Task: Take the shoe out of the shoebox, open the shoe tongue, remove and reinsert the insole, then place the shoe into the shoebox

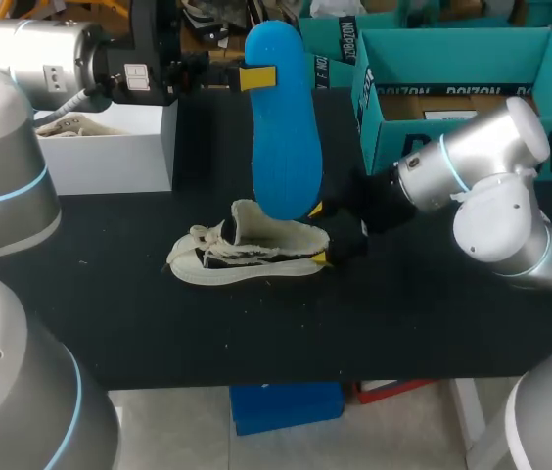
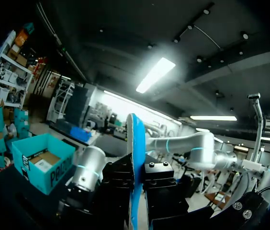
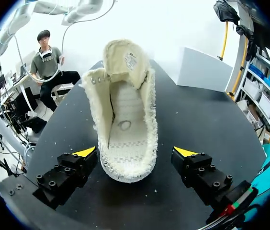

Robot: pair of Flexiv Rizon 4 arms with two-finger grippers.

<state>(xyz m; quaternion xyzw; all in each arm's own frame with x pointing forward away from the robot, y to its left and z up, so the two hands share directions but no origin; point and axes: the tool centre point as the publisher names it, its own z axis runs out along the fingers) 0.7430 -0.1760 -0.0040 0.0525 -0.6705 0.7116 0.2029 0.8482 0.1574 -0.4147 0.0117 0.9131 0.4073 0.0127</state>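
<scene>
A blue insole (image 1: 284,127) hangs upright above the table, and my left gripper (image 1: 256,76) is shut on its upper part. In the left wrist view the insole (image 2: 135,143) stands edge-on between the black fingers of the left gripper (image 2: 136,179). A cream shoe (image 1: 247,253) lies on the black table (image 1: 110,313) below the insole, with its tongue pulled up. My right gripper (image 1: 318,235) is open, one finger on each side of the heel. In the right wrist view the shoe (image 3: 125,115) shows its bare inside, and the right gripper (image 3: 135,152) flanks the heel without touching it.
The teal shoebox (image 1: 452,88) stands open at the back right, behind my right arm; it also appears in the left wrist view as the shoebox (image 2: 39,160). A white box (image 1: 110,147) sits at the back left, seen too as a white box (image 3: 207,69) beyond the shoe.
</scene>
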